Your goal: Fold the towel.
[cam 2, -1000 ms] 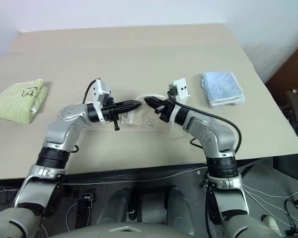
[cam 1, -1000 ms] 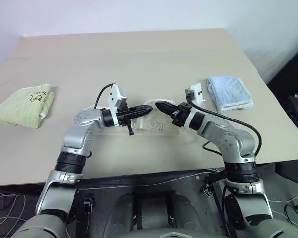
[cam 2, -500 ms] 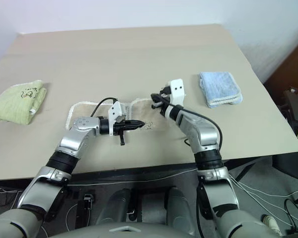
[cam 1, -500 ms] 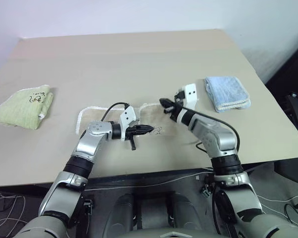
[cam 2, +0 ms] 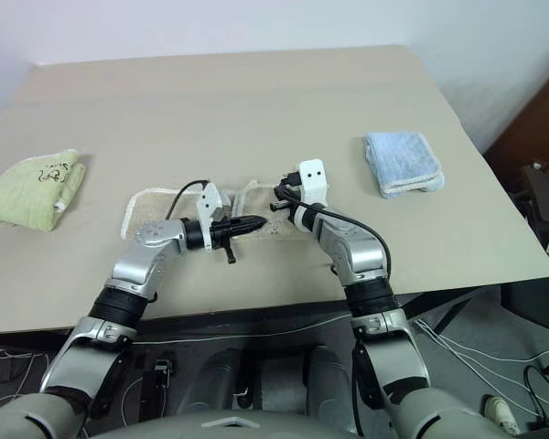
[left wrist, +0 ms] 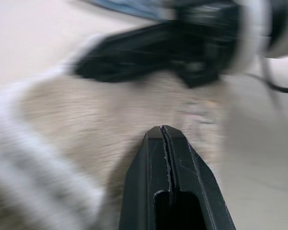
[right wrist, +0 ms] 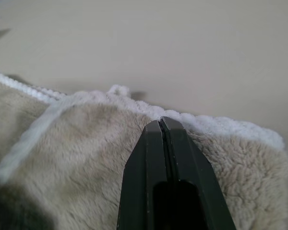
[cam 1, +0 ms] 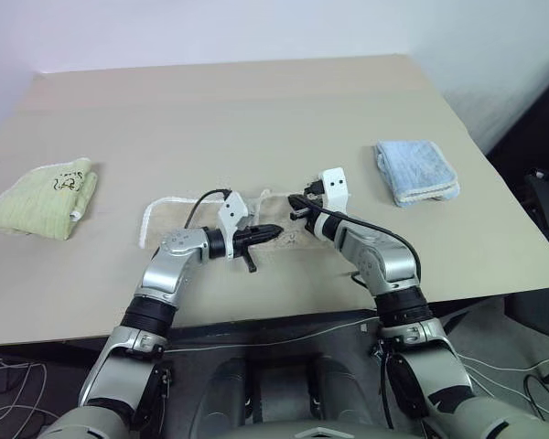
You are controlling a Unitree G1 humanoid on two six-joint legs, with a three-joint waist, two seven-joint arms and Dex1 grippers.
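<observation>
Left eye view: left fingers (cam 1: 273, 230) and right fingers (cam 1: 296, 202) both pinched shut, empty, lowered from a second ago onto the towel (cam 1: 178, 218). Towel now spread flat mid-surface (cam 1: 256, 110), longer toward 9 o'clock. Probably patting a fold flat.

Both arms: shiny grey metal w/ black rings at joints. Each gripper, left gripper (cam 1: 273, 230) & right gripper (cam 1: 294, 202), has 2 black pointy fingers, a white box behind, thin black cable.
</observation>
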